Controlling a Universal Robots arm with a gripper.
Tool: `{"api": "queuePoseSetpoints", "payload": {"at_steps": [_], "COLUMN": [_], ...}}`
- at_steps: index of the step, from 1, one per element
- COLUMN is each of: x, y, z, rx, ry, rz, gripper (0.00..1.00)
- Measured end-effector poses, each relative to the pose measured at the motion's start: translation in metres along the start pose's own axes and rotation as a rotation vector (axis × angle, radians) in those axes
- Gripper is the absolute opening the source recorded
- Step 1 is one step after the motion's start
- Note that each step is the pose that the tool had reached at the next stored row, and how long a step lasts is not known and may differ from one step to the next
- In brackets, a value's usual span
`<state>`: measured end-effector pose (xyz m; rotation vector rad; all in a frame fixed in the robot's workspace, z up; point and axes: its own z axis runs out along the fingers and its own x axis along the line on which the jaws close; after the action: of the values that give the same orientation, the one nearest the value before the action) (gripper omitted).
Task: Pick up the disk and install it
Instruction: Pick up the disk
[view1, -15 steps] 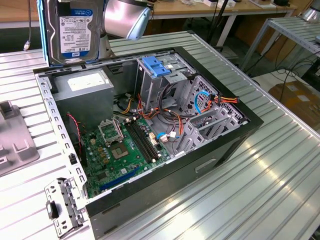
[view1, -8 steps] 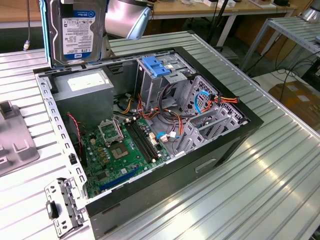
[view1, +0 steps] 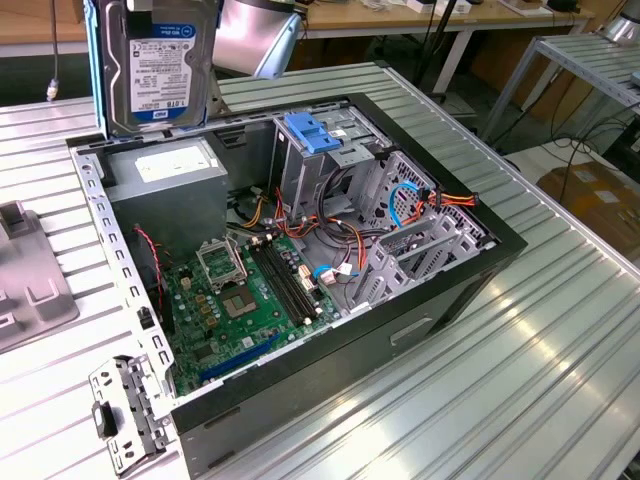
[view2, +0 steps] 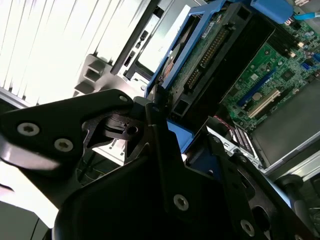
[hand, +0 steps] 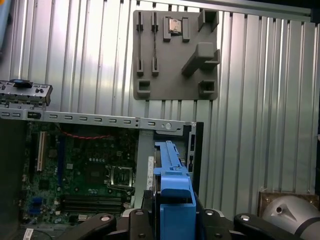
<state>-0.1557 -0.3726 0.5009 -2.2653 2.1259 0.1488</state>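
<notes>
Up and held high: the disk (view1: 160, 65), label facing out, upright above the open computer case (view1: 500, 250), over the grey power supply (view1: 165, 175). Clamped in the gripper (hand: 172, 215), closed tight on the blue side rails in the first wrist view. Pickup done, apparently: 1 of 2 steps. Not yet seated in the drive cage (view1: 310, 150); install left to do.

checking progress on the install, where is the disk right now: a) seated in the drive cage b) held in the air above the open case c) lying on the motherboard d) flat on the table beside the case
b: the disk hangs above the open case in the exterior view, and its blue rail is clamped in the gripper in the first wrist view.
</notes>
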Motion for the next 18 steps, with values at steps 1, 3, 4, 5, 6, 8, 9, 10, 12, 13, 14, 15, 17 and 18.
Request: {"api": "queuePoseSetpoints", "payload": {"at_steps": [1,3,4,5,6,8,9,10,12,13,14,15,17,18], "x": [0.001,0.0025,0.004,0.0052,0.0065,0.0078,0.0087,0.0094,0.0109,0.0117,0.0124,0.0134,0.0153,0.0163], "y": [-0.0003,-0.0006,-0.001,-0.0013,-0.0016,-0.002,-0.0022,-0.0024,-0.0029,-0.0031,-0.0033,-0.0035,-0.0041,-0.0044], "z": [-0.0001,-0.0002,-0.0004,-0.0005,-0.0005,-0.0007,-0.0007,-0.0008,-0.0009,-0.001,-0.001,-0.0011,-0.0013,-0.0014], "rx": [-0.0001,0.0,0.0,-0.0001,0.0,-0.0001,0.0,0.0,0.0,-0.0001,0.0,-0.0001,0.0,-0.0001], "ry": [0.0001,0.0,0.0,0.0001,0.0,0.0001,0.0,0.0,0.0,0.0,0.0,0.0,0.0,0.0001], "rz": [0.0,0.0,0.0,0.0,0.0,0.0,0.0,0.0,0.0,0.0,0.0,0.0,0.0,0.0], "gripper": [0.37,0.37,0.37,0.37,0.37,0.37,0.37,0.37,0.37,0.37,0.37,0.37,0.37,0.37]}}
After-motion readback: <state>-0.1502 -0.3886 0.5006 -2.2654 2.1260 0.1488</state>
